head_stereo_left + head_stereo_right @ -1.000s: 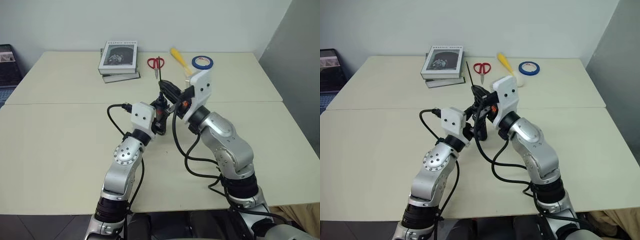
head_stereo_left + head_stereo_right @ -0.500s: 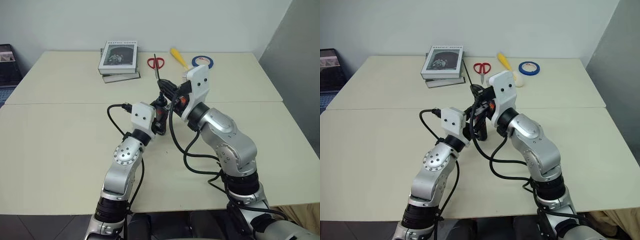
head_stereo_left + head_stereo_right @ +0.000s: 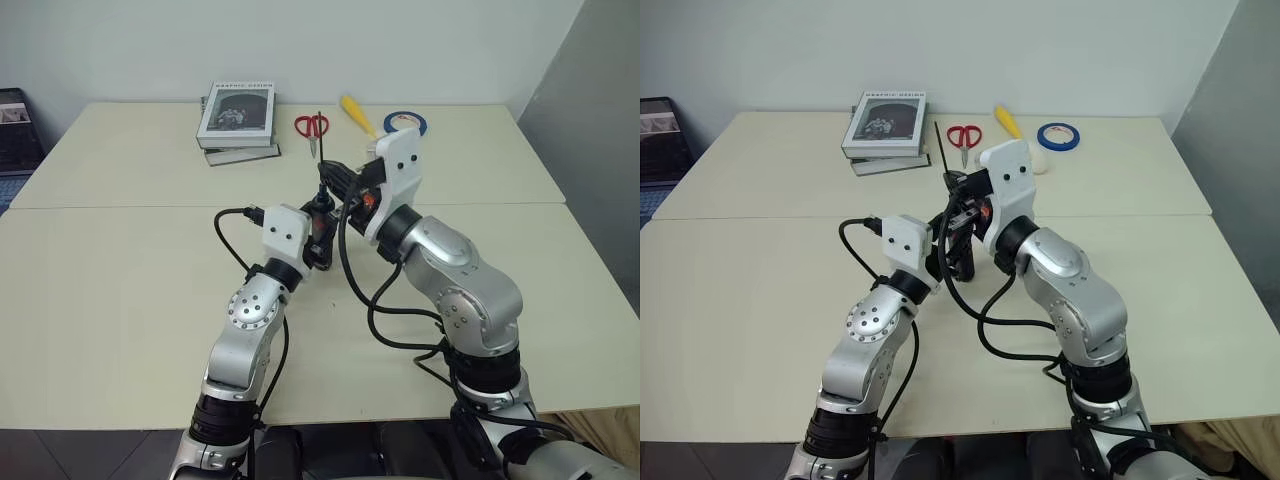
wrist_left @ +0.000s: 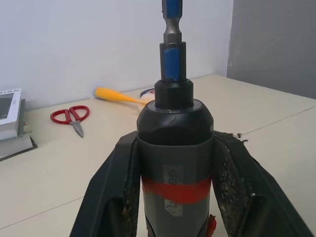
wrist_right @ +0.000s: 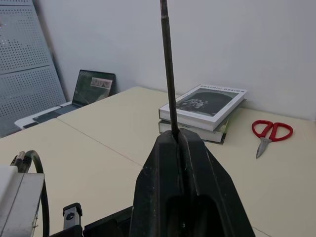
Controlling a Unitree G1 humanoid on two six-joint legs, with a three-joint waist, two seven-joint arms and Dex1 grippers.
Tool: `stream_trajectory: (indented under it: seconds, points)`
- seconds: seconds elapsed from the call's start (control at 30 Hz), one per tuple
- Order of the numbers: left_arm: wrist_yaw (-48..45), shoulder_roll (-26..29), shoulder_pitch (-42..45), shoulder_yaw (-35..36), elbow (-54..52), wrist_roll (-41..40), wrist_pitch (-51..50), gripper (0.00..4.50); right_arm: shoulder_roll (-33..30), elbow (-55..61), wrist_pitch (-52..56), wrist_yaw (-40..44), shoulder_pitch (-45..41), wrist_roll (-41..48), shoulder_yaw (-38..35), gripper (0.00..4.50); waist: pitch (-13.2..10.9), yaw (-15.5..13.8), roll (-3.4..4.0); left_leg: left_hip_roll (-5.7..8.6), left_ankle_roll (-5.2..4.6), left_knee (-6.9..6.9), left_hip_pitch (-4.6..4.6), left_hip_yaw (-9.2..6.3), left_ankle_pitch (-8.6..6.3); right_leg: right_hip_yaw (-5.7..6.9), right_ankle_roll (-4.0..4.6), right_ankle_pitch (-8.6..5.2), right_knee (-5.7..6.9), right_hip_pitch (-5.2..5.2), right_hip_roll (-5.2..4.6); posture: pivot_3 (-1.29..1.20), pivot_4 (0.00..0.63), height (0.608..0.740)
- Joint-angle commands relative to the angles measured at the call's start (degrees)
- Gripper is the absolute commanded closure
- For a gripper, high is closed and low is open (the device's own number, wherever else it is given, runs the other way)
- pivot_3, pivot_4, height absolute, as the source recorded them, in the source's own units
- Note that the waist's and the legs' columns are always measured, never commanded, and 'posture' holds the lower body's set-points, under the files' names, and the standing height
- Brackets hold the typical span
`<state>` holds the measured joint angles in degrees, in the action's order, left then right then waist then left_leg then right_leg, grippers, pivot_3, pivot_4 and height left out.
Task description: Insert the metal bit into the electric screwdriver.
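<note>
My left gripper (image 3: 318,242) is shut on the electric screwdriver (image 4: 175,128), a black barrel with a red band, held upright above the table's middle. Its bluish tip (image 4: 173,61) points up. Directly above it, my right gripper (image 3: 328,178) is shut on the metal bit (image 3: 320,135), a thin grey rod that rises nearly upright out of the closed fingers (image 5: 163,163). In the left wrist view the bit's blue-banded lower end (image 4: 172,29) stands in line with the screwdriver's tip and meets its collar.
Along the far side of the table lie a stack of books (image 3: 237,122), red scissors (image 3: 311,127), a yellow-handled tool (image 3: 358,113) and a blue tape roll (image 3: 405,123). A laptop (image 5: 94,84) sits off the table's left end. Black cables (image 3: 350,280) hang under both wrists.
My right wrist has turned: the bit leaned left half a second ago and now stands nearly upright again. The left gripper and screwdriver have kept still.
</note>
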<state>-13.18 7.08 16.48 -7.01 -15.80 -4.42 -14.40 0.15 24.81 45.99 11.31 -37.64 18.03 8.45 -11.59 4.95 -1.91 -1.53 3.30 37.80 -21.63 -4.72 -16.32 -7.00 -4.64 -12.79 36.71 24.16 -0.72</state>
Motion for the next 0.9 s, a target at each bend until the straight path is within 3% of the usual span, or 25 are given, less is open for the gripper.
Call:
stream_trajectory:
  seconds: [0.03,0.3,0.33,0.37,0.63,0.83,0.9]
  points:
    - [0.5,0.3,0.1,0.6,-0.7,0.7,0.5,2.86,0.7,2.4,2.4,-1.2,-1.4,0.9,-0.5,4.50,0.0,0.0,0.00,0.00,0.00,0.00,0.00,0.00,0.00,0.00,0.00,0.00,0.00,0.00,0.00,0.00,0.150,0.740]
    - [0.4,0.3,0.1,0.6,-0.6,0.7,0.5,2.86,1.0,3.3,4.5,-2.5,-1.3,1.4,-0.5,4.50,0.0,0.0,0.00,0.00,0.00,0.00,-0.05,-0.01,0.00,0.02,0.00,0.00,-0.01,0.03,0.00,0.00,0.150,0.740]
    - [0.4,0.3,0.1,0.6,-0.6,0.7,0.5,2.86,0.9,3.4,4.4,-2.5,-1.1,1.5,-0.5,4.09,0.0,0.0,0.00,0.00,0.00,0.00,-0.05,-0.01,0.00,0.02,0.00,0.00,-0.02,0.03,0.00,0.00,0.150,0.740]
    - [0.4,0.3,0.1,0.6,-0.6,0.7,0.5,2.86,0.8,3.4,4.3,-2.5,-1.1,1.6,-0.5,4.01,0.0,0.0,0.00,0.00,0.00,0.00,-0.05,-0.02,0.00,0.02,0.00,0.00,-0.02,0.04,0.00,0.00,0.150,0.740]
    - [0.4,0.3,0.2,0.5,-0.4,0.7,0.5,2.86,-0.3,3.9,3.1,-1.5,-1.0,2.0,-1.2,1.96,0.0,0.0,0.00,-0.01,0.00,0.00,-0.06,-0.02,0.00,0.03,0.00,0.00,-0.02,0.04,0.00,0.00,0.150,0.740]
    - [0.3,0.2,0.6,0.6,-0.1,0.5,0.6,2.86,-3.4,5.5,3.1,1.6,-0.3,3.8,-2.8,0.70,0.0,0.0,0.00,-0.01,0.00,0.00,-0.08,-0.02,0.00,0.04,0.00,0.00,-0.05,0.04,0.00,0.00,0.150,0.740]
    - [0.3,0.2,0.8,0.6,0.1,0.5,0.7,2.86,-4.7,5.8,3.1,3.1,-0.1,4.9,-3.8,0.06,0.0,0.0,0.00,-0.01,0.00,0.00,-0.10,-0.03,0.00,0.04,0.00,0.00,-0.07,0.04,0.00,0.00,0.150,0.740]
